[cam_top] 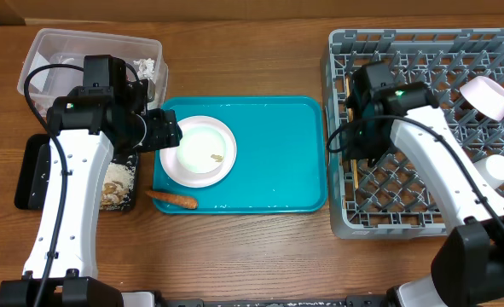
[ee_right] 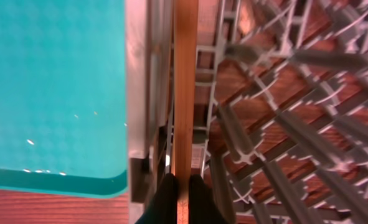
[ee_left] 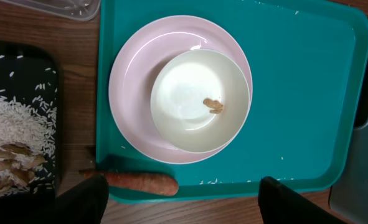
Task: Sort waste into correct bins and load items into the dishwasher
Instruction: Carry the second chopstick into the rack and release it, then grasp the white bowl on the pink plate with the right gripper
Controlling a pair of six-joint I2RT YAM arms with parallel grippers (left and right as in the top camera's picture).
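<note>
A white bowl (ee_left: pixel 199 99) holding a beige food scrap (ee_left: pixel 213 106) sits on a white plate (ee_left: pixel 127 93) on the teal tray (ee_left: pixel 296 93). An orange carrot piece (ee_left: pixel 140 182) lies across the tray's near left edge. My left gripper (ee_left: pixel 184 205) hangs open above the tray's left edge, its fingers (ee_left: pixel 84 202) spread wide with nothing between them. My right gripper (ee_right: pixel 182 199) is shut on the wooden chopsticks (ee_right: pixel 185 93), held at the left edge of the grey dish rack (ee_right: pixel 283 124). Overhead, the right gripper (cam_top: pixel 354 162) is at the rack's (cam_top: pixel 422 222) left wall.
The black tray (cam_top: pixel 31 175) with rice and scraps lies left of the teal tray. The clear tub (cam_top: pixel 89 51) stands behind it. A white bowl (cam_top: pixel 488 95) and a cup (cam_top: pixel 499 168) rest in the rack's right side.
</note>
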